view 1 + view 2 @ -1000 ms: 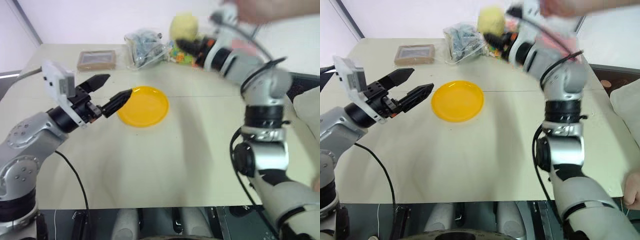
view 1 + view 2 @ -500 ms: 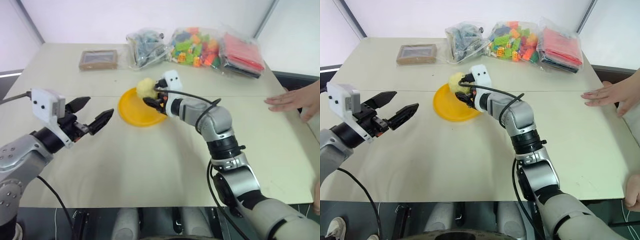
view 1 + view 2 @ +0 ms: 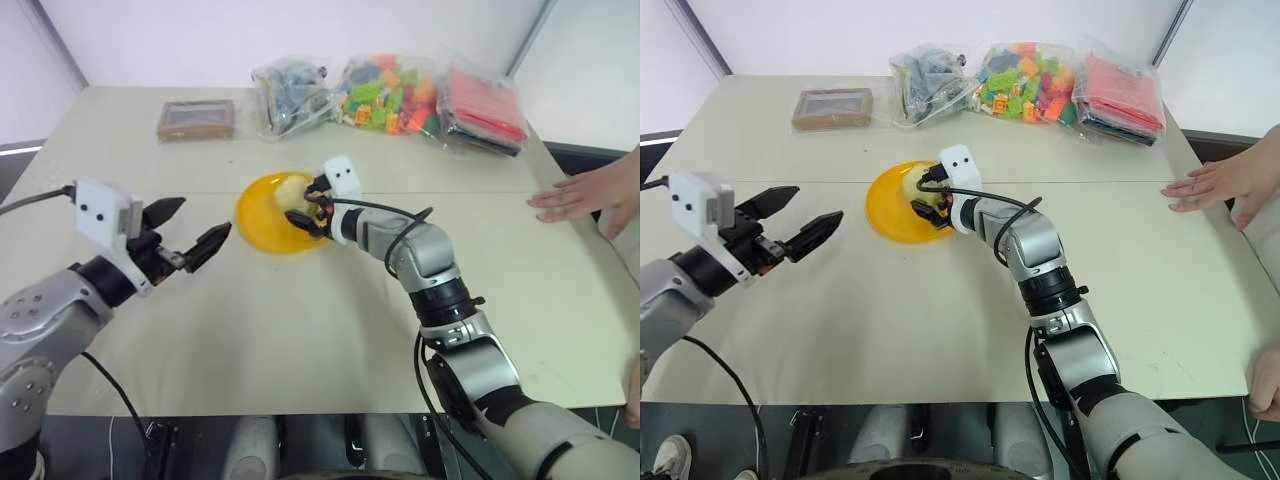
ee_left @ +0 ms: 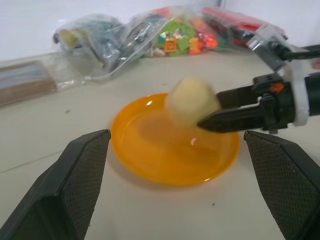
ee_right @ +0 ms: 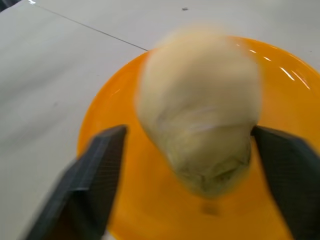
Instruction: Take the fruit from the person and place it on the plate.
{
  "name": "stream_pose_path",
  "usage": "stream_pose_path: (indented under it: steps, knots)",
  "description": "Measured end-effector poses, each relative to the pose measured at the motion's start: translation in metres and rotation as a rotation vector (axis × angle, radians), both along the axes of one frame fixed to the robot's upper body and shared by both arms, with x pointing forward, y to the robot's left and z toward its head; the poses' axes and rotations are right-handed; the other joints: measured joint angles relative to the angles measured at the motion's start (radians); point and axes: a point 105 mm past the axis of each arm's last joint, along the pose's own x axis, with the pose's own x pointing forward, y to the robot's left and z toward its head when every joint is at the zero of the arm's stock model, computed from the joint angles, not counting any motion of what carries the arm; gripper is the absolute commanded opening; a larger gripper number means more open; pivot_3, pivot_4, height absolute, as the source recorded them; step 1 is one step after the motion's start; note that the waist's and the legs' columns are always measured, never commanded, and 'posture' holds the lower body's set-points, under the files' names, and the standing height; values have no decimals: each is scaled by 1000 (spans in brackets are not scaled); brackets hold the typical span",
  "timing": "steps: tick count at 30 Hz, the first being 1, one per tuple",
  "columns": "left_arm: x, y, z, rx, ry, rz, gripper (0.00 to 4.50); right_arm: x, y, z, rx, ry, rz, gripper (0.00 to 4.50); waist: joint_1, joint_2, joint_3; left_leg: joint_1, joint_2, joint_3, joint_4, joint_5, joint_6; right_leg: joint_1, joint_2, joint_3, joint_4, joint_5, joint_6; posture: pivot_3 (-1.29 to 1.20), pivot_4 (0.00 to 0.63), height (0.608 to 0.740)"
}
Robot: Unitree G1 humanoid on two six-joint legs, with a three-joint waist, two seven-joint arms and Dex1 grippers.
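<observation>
Fruit (image 4: 191, 100) is sitting over the middle of the plate (image 4: 131, 152), between the right gripper (image 3: 306, 206) fingers; in the right wrist view those fingers are standing spread on either side with gaps showing, so it's looking released rather than pinched. It's blurred there, possibly dropping or settling; can't tell if it's resting on the plate yet. Handling-wise I'm judging it light, soft toy plush or foam, with the dull fuzzy skin giving decent friction; the pear shape is likely to roll, so gripping across the wide belly is the safe bet, not the narrow end. Left gripper (image 3: 190, 236) is hovering beside the plate, fingers spread, holding nothing. Versus half a second ago: fruit was being clamped above the plate's rim, now it's lower, inside the plate, and the fingers have parted. Person's hand (image 3: 590, 195) is resting flat on the table (image 3: 330, 330), well apart.
</observation>
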Motion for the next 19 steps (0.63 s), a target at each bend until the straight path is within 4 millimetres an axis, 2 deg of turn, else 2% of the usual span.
stream_pose_path:
  steps: [5, 7, 9, 11, 15, 17, 19]
  knots:
    - [1, -6, 2, 0, -5, -35, 4500, -4, -12, 12, 17, -29, 39, 4467, 2, 0, 0, 0, 0, 0, 0, 0, 0, 0, 0, 0, 0, 0, 0, 0, 150, 731]
    - [1, -9, 4, 1, -11, -55, 4500, -12, -23, 23, 21, -56, 110, 4467, 7, 0, 0, 0, 0, 0, 0, 0, 0, 0, 0, 0, -1, 0, 0, 0, 150, 731]
    - [1, -10, 3, 0, -7, -69, 4500, -24, -45, 34, 5, -102, 191, 4467, 12, 0, 0, -1, -1, 0, 0, 0, 0, 1, -1, -1, -2, 0, 0, 0, 150, 731]
    - [1, -9, 2, -1, 1, -76, 4500, -42, -78, 45, -48, -155, 269, 4467, 15, 0, 0, 0, -1, 0, 0, -1, 1, 2, -1, 0, -5, 0, 0, 0, 150, 731]
    - [-1, -9, 0, -2, 9, -93, 4500, -67, -107, 48, -98, -174, 367, 4467, -1, 0, 0, 1, 0, 0, -1, -1, 1, 2, 1, 0, -5, 0, 0, 0, 150, 731]
    - [-1, -8, 0, -2, 10, -93, 4500, -70, -122, 49, -104, -161, 355, 4467, -2, 0, 0, 2, 1, 0, -1, -1, 1, 2, 2, 0, -4, 0, 0, 0, 150, 731]
    - [-2, -7, -1, -3, 12, -91, 4500, -70, -136, 60, -103, -186, 316, 4467, 1, 0, 0, 2, 1, 0, -1, -1, 1, 2, 2, 0, -4, 0, 0, 0, 150, 731]
